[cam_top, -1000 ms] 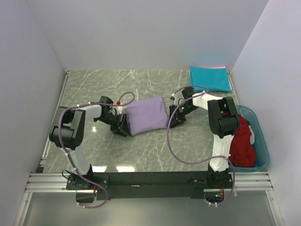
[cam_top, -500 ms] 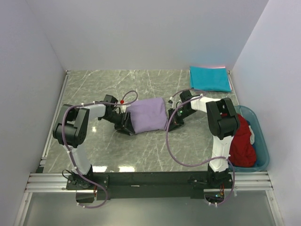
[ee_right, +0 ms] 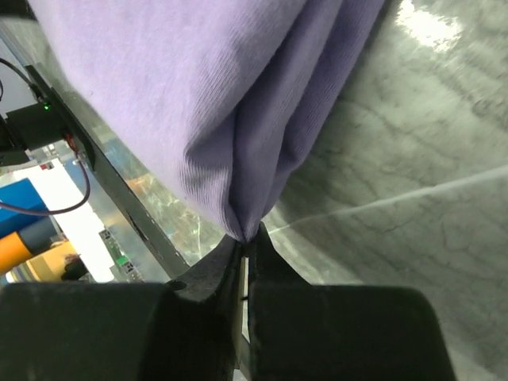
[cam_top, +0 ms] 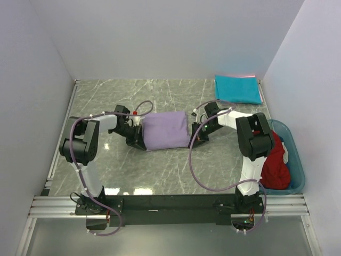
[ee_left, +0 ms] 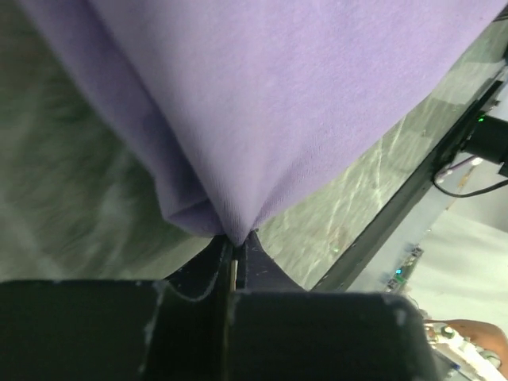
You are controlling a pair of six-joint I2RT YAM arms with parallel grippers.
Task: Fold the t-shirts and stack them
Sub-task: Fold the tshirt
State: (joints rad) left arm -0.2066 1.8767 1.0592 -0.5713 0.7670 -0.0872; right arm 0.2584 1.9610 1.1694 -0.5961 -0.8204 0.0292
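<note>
Grey marbled desk (cam_top: 106, 96) carries the folded lavender soft-fabric t-shirt (cam_top: 166, 130) at its middle. My left tool (cam_top: 139, 141) and right tool (cam_top: 195, 136), apart a second ago, have just clamped on its left and right edges. I am still straightening it on the table, not yet lifting it onto the folded teal t-shirt (cam_top: 237, 88) far right. The dark red t-shirt (cam_top: 276, 162) lies in the translucent teal plastic bin (cam_top: 298, 160).

My top camera sits high behind both my bases and looks down and forward over the whole table (cam_top: 106, 170). Each wrist camera peers along its own claw, the left gripper (ee_left: 232, 248) and the right gripper (ee_right: 248, 242), very close and low to the surface. All three views share the lavender t-shirt (cam_top: 166, 130), which the wrist cameras see from opposite ends.
</note>
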